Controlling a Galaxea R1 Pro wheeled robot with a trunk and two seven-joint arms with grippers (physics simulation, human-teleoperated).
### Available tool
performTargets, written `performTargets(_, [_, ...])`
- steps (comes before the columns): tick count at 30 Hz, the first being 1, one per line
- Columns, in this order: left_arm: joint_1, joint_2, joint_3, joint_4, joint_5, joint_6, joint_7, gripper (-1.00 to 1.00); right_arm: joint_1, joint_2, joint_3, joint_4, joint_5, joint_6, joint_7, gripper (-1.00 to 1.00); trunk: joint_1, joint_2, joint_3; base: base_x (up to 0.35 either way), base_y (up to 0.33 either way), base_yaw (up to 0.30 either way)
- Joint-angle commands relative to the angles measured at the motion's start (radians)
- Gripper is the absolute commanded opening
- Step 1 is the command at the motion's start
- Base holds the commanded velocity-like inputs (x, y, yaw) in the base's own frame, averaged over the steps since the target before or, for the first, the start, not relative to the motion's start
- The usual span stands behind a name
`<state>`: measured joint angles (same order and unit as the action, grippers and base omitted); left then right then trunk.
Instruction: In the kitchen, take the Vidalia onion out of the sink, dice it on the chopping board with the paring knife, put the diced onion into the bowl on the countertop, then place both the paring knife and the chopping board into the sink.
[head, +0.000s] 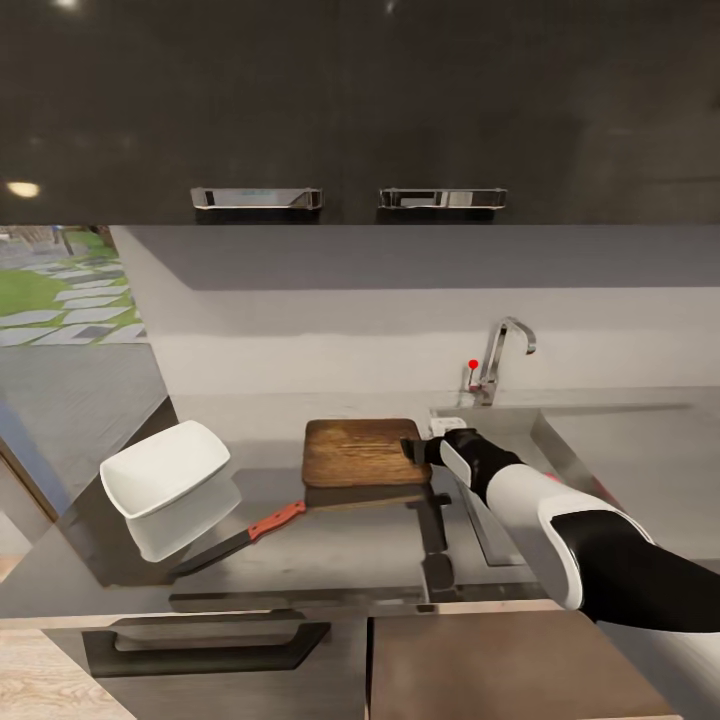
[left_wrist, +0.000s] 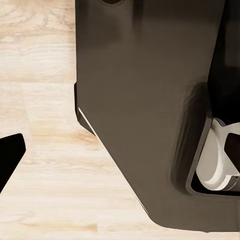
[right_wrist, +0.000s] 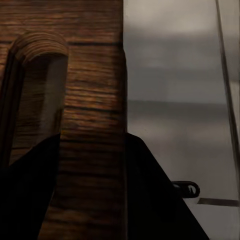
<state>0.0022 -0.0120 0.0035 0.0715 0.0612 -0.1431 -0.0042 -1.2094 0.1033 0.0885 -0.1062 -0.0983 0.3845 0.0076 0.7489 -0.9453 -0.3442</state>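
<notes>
Reaching forward-left over the countertop (head: 350, 560), right pincer (head: 412, 449) pinching the chopping board (head: 360, 452) edge, board lifted.

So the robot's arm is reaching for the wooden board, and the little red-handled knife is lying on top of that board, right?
Not quite. In the head view the paring knife lies on the countertop, in front of the chopping board and beside the bowl, not on the board. The right gripper is indeed at the board's edge.

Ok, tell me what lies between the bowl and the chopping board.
Head view: bare glossy countertop between bowl and chopping board.
</notes>
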Motion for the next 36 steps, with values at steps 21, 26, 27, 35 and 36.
performTargets(21, [-0.001,0.0,0.0,0.002,0.006,-0.006,0.0,1.0,-0.001,-0.014,0.011,0.006,-0.008,0.008,-0.003,-1.0,0.0,-0.001,-0.001,0.0,0.0,0.0])
performTargets(26, [-0.001,0.0,0.0,0.002,0.006,-0.006,0.0,1.0,0.0,-0.013,0.011,0.006,-0.008,0.008,-0.003,-1.0,0.0,-0.001,-0.001,0.0,0.0,0.0])
performTargets(27, [-0.001,0.0,0.0,0.002,0.006,-0.006,0.0,1.0,-0.001,-0.013,0.011,0.006,-0.008,0.008,-0.003,-1.0,0.0,-0.001,-0.001,0.0,0.0,0.0])
performTargets(35, [-0.001,-0.001,0.0,0.002,0.006,-0.006,0.0,1.0,-0.001,-0.013,0.011,0.006,-0.008,0.008,-0.003,-1.0,0.0,-0.001,-0.001,0.0,0.0,0.0])
performTargets(36, [-0.001,-0.001,0.0,0.002,0.006,-0.006,0.0,1.0,-0.001,-0.013,0.011,0.006,-0.008,0.008,-0.003,-1.0,0.0,-0.001,-0.001,0.0,0.0,0.0])
